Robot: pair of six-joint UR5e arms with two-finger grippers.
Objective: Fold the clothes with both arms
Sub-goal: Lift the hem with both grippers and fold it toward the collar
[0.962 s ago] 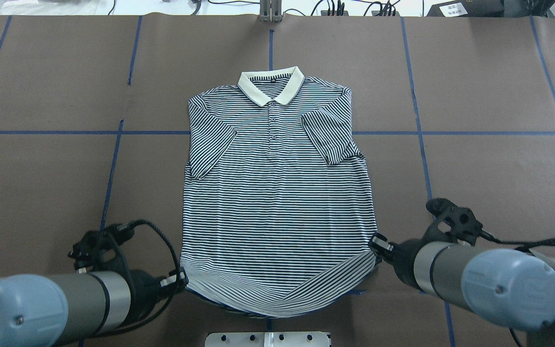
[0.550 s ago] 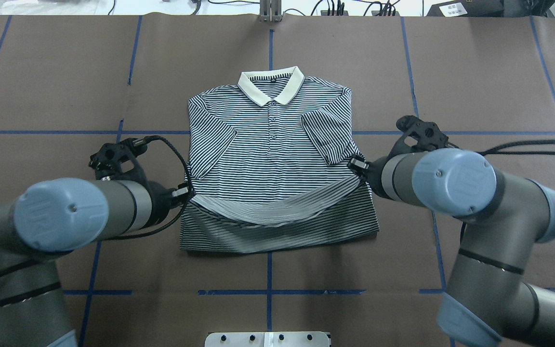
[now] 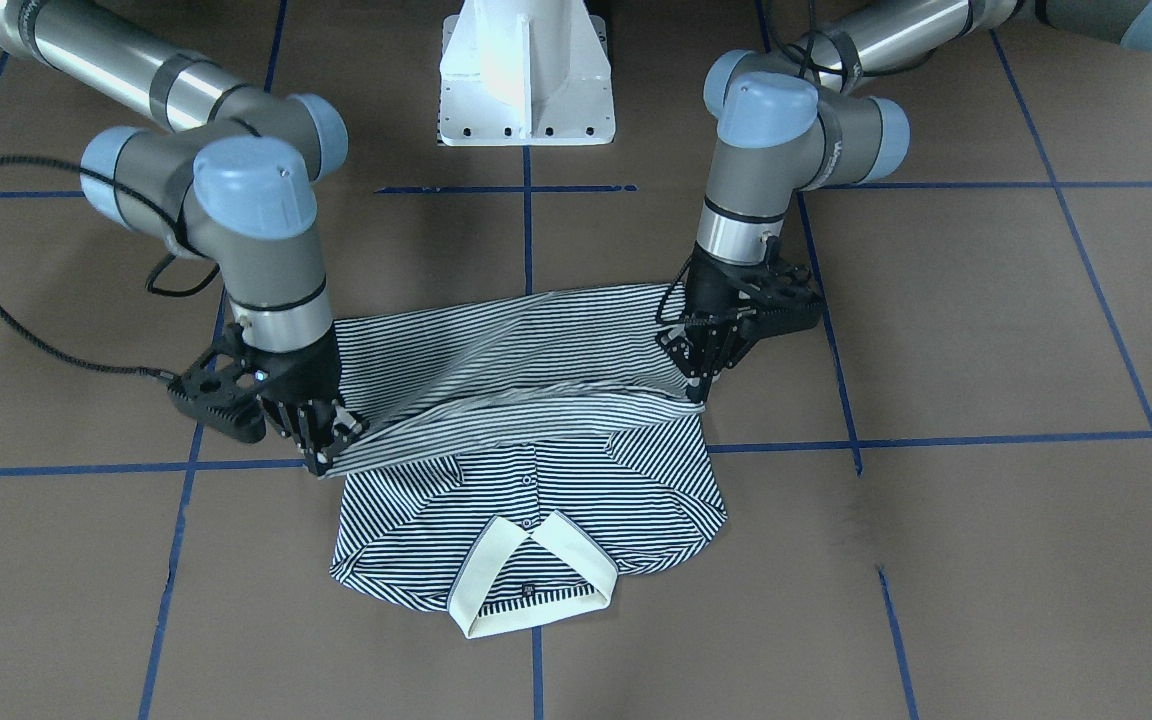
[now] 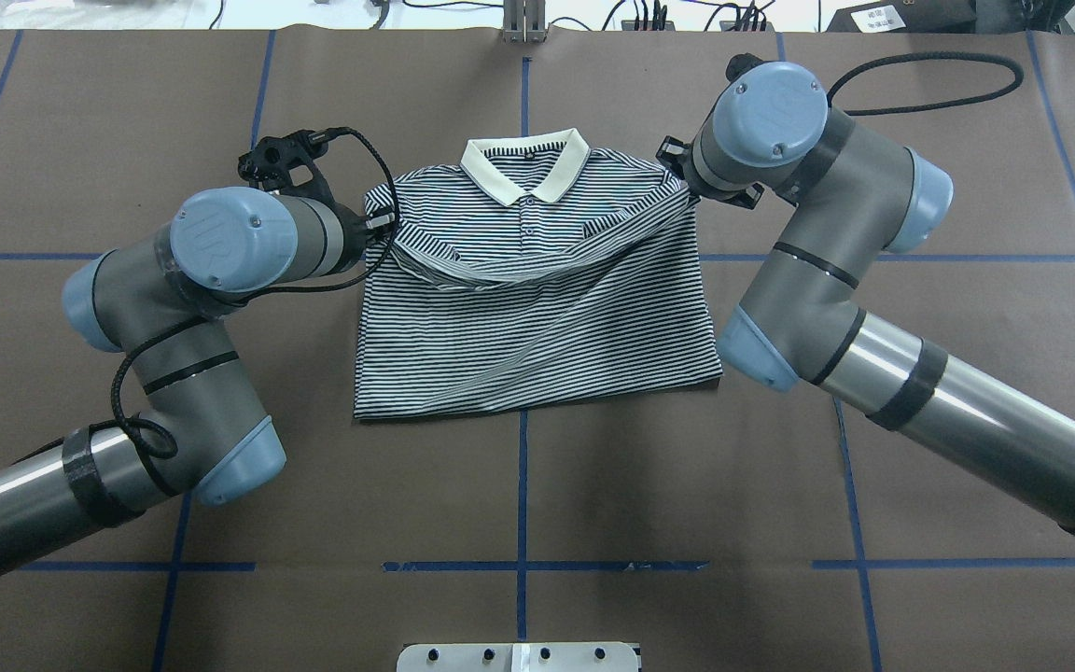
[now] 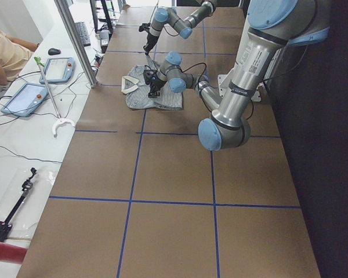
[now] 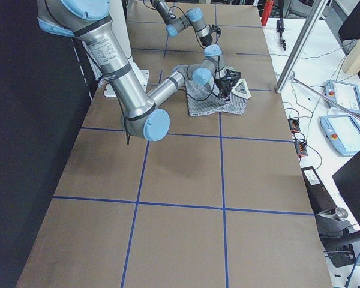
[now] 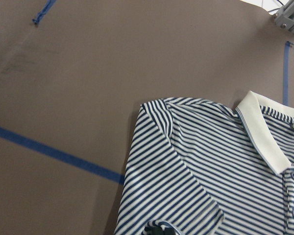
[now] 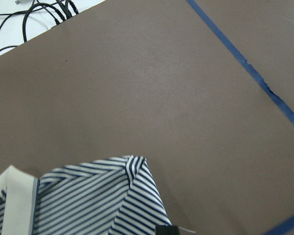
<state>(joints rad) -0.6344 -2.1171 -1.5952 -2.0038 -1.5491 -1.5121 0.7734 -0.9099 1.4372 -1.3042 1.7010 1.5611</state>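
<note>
The striped polo shirt (image 4: 537, 336) lies flat on the brown table, its cream collar (image 4: 525, 168) at the far side. Its lower half is doubled up over the chest, and the hem hangs in a sagging band between the two grippers. My left gripper (image 4: 379, 224) is shut on the hem's left corner, just above the left shoulder. My right gripper (image 4: 682, 182) is shut on the right corner at the right shoulder. In the front view the shirt (image 3: 536, 340), collar (image 3: 531, 575), left gripper (image 3: 701, 385) and right gripper (image 3: 331, 450) show the same. The left wrist view shows shoulder and collar (image 7: 264, 132).
The white pedestal base (image 3: 526, 70) stands at the near edge of the table. Blue tape lines (image 4: 522, 476) cross the brown table cover. Cables and a metal post (image 4: 523, 23) sit along the far edge. Tablets (image 5: 24, 98) and an operator are beside the table.
Both grippers have carried the hem from the near edge away from the robot up to the shoulders. The shirt's lower half now lies folded over its upper half.
</note>
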